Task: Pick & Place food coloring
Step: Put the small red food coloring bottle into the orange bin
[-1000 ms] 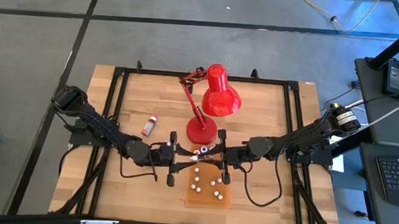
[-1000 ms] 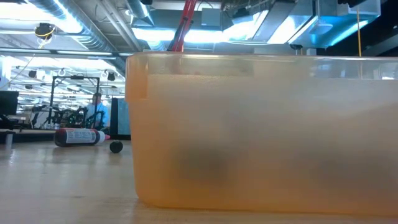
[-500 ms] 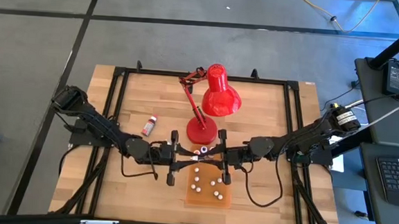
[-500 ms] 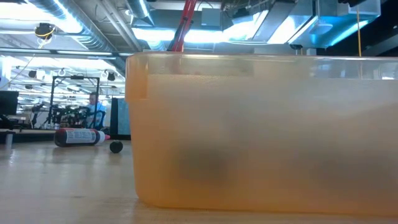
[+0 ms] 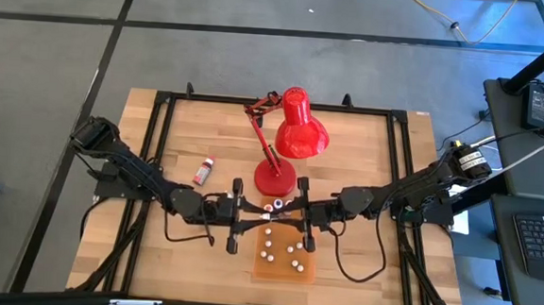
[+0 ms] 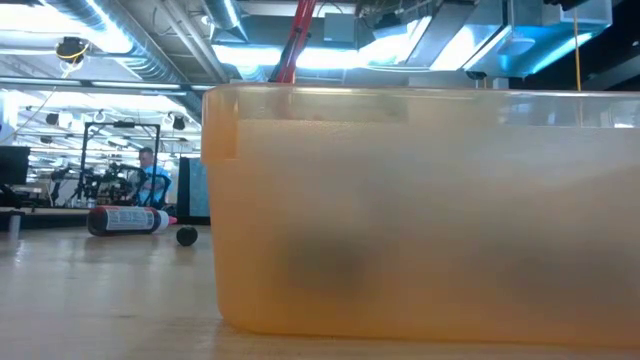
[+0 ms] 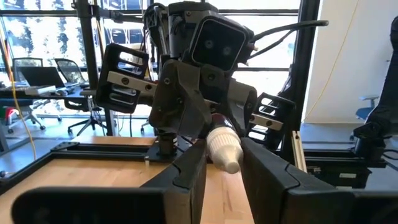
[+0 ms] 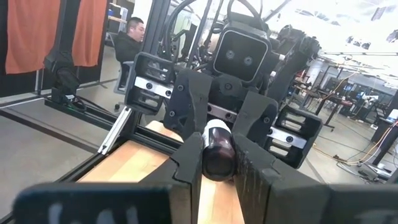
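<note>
One food coloring bottle (image 5: 273, 207), dark-bodied with a white cap, hangs level in mid-air between my two grippers at the table's middle, over the far part of the tray. My left gripper (image 5: 261, 210) comes from the left and is shut on the white cap (image 7: 222, 149). My right gripper (image 5: 288, 207) comes from the right and is shut on the dark body (image 8: 217, 150). Several more bottles with white caps (image 5: 290, 251) stand upright in the translucent orange tray (image 5: 282, 270). My left gripper pinches the bottle's white ribbed cap (image 7: 227, 157) between its two fingers. The fingers lie level, coming from the table's left. The bottle is level and lifted clear of the table. My right gripper pinches the bottle's dark body (image 8: 217, 163) between its two fingers, near the bottom end, which faces back along them. The fingers lie level, coming from the table's right, opposite my left gripper. The bottle hangs clear of the table.
A red desk lamp (image 5: 295, 130) stands just beyond the grippers, its round base (image 5: 274, 180) close to them. A larger bottle with a red cap (image 5: 203, 171) lies on the wood at the left. The tray wall (image 6: 420, 220) fills the low view. A person sits in the room behind.
</note>
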